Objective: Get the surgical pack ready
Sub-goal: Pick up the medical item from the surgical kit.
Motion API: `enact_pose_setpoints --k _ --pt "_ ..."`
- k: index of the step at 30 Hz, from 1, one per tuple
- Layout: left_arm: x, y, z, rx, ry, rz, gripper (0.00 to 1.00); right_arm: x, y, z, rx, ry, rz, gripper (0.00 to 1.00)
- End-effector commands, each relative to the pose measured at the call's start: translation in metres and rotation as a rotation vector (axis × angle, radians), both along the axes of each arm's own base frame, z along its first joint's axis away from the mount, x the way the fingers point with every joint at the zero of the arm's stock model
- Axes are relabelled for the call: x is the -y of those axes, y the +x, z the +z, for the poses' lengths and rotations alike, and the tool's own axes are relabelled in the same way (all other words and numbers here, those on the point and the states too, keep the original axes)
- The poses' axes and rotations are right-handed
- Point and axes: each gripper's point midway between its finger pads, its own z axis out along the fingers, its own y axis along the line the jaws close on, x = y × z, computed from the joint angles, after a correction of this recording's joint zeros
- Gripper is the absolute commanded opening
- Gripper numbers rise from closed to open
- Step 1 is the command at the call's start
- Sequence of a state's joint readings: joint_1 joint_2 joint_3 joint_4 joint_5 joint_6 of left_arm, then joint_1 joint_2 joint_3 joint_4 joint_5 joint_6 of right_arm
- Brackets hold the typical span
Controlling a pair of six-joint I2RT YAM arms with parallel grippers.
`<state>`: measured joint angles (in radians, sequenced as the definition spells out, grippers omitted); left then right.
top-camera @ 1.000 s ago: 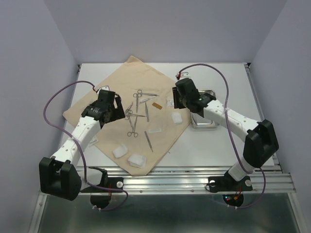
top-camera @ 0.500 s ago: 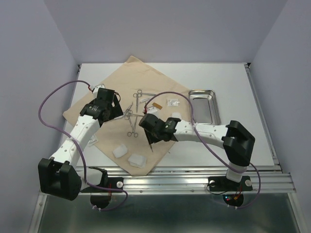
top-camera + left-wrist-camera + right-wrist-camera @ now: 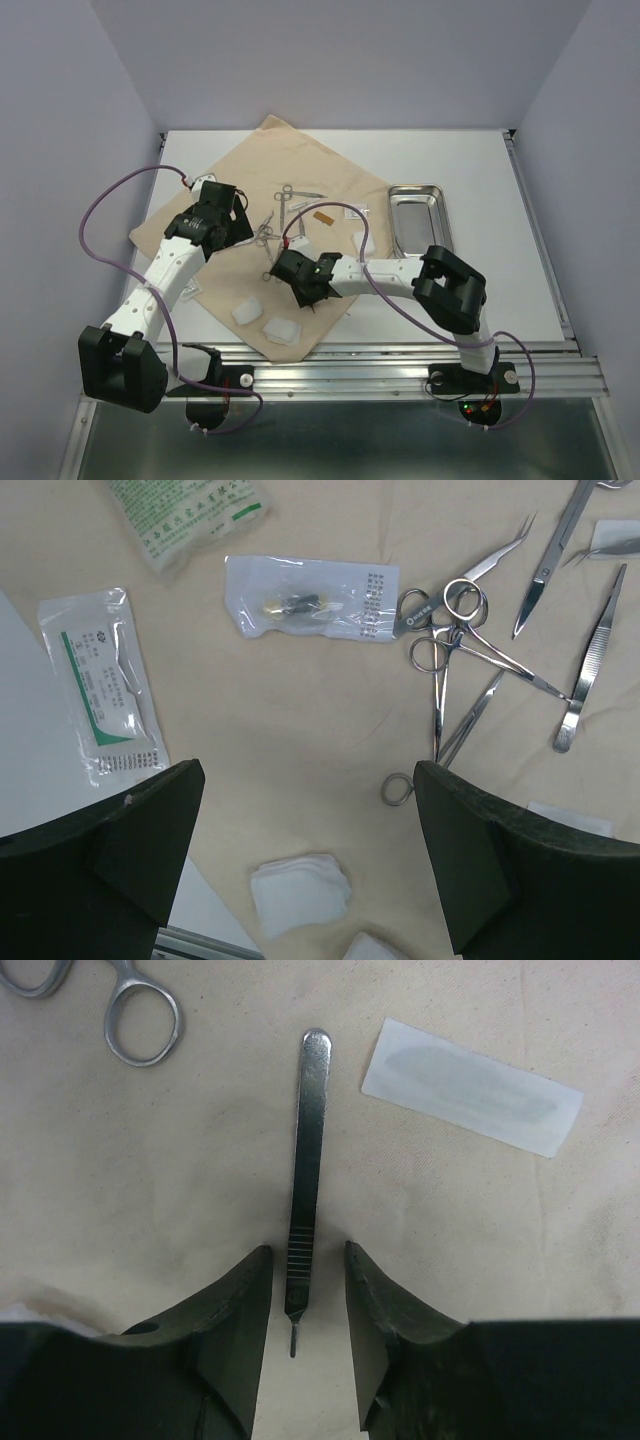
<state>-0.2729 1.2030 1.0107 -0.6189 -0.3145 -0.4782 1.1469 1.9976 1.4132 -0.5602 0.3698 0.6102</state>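
**Right tool straddles scalpel handle; left tool hangs wide over the cloth**

Your right tool (image 3: 308, 1260) is down at the large beige woven cloth sheet (image 3: 300, 165), with its jaws set on either side of a flat steel scalpel handle (image 3: 308, 1130). The right wrist view shows a sliver of cloth between each finger and the handle, so the tool is released, not clenched. The handle lies flat on the cloth. A white paper strip packet (image 3: 470, 1085) lies just to its right, and a steel ring handle (image 3: 145, 1025) lies up to its left.

Your left tool (image 3: 308, 775) hangs over the left part of the cloth, its jaws spread wide and holding nothing. Ahead of it lie the tangled silver scissors and forceps (image 3: 450, 645), a clear sealed packet (image 3: 310, 610) and a white packet with green print (image 3: 100, 685).

White gauze pads (image 3: 247, 311) sit near the cloth's near corner. The small rectangular steel tray (image 3: 420, 220) rests on the white counter (image 3: 480, 300), just beside the cloth's right corner.
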Motion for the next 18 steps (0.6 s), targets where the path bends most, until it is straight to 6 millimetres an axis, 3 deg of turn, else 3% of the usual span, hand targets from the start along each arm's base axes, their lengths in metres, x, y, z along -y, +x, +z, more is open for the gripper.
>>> enact_pose_setpoints --k 1,6,9,13,18 --pt "-0.004 0.001 0.009 0.027 0.013 0.0 0.99 -0.018 0.014 0.01 0.053 0.05 -0.02 0.38" --pt "-0.004 -0.001 0.005 0.018 0.008 -0.004 0.99 -0.02 0.016 0.0 0.052 0.035 -0.027 0.26" --pt "-0.002 -0.003 0.007 0.025 -0.001 -0.014 0.99 -0.021 0.017 0.003 0.059 0.043 -0.033 0.12" --pt "-0.004 -0.003 0.011 0.039 0.006 -0.015 0.99 -0.018 0.023 0.027 0.108 0.069 -0.05 0.05" --pt "-0.003 -0.004 0.01 0.025 0.008 -0.024 0.99 -0.012 0.029 0.054 0.164 0.09 -0.069 0.04"
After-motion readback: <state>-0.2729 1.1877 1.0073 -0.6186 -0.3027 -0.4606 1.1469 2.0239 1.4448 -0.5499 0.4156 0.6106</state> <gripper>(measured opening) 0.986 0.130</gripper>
